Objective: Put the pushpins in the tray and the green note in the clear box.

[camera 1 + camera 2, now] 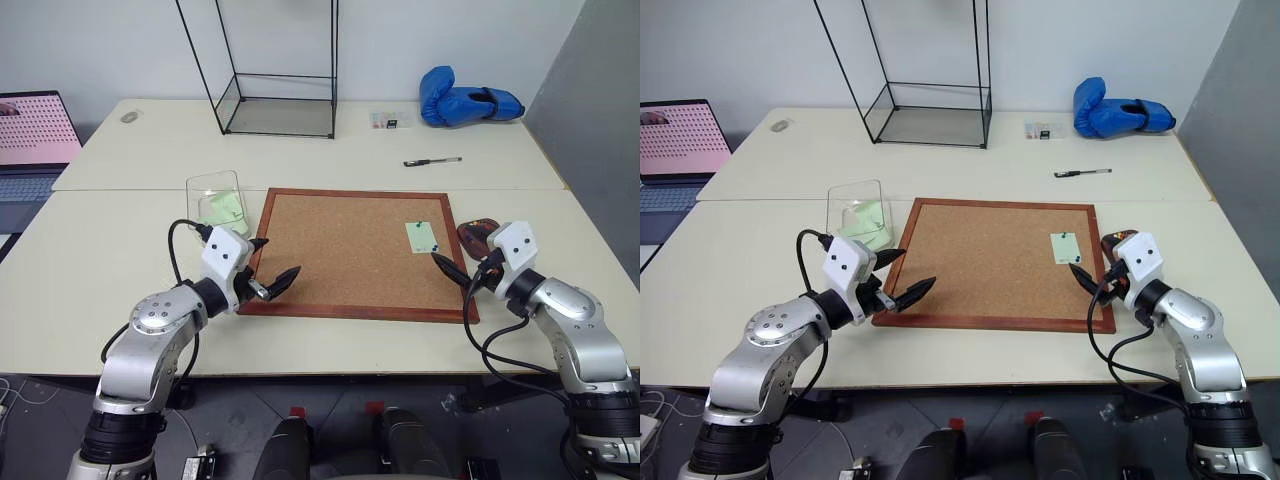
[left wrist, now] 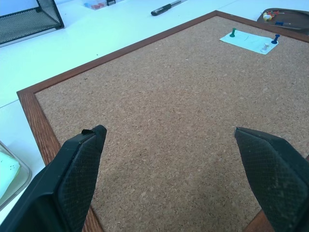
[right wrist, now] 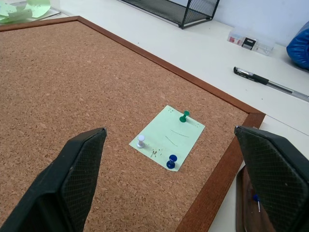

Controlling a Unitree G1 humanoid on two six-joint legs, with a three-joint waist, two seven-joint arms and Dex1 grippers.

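Note:
The pale green note [image 3: 167, 137] lies flat near the right edge of the corkboard [image 1: 350, 250], held by three pushpins: green [image 3: 184, 116], white [image 3: 140, 141] and blue [image 3: 171, 162]. The dark reddish-brown tray [image 2: 285, 13] sits just off the board's right edge, with small coloured bits in it, partly behind my right arm. The clear box [image 1: 217, 200] stands off the board's far left corner with green paper inside. My left gripper [image 1: 284, 255] hovers open over the board's near left corner. My right gripper [image 1: 455, 262] is open just short of the note, at the board's near right.
A tall black-wire rack stands at the back of the table. A pen [image 1: 432, 161], a small box of pins [image 1: 390, 119] and a blue boxing glove [image 1: 465, 100] lie at the back right. A laptop [image 1: 35, 135] is at the far left.

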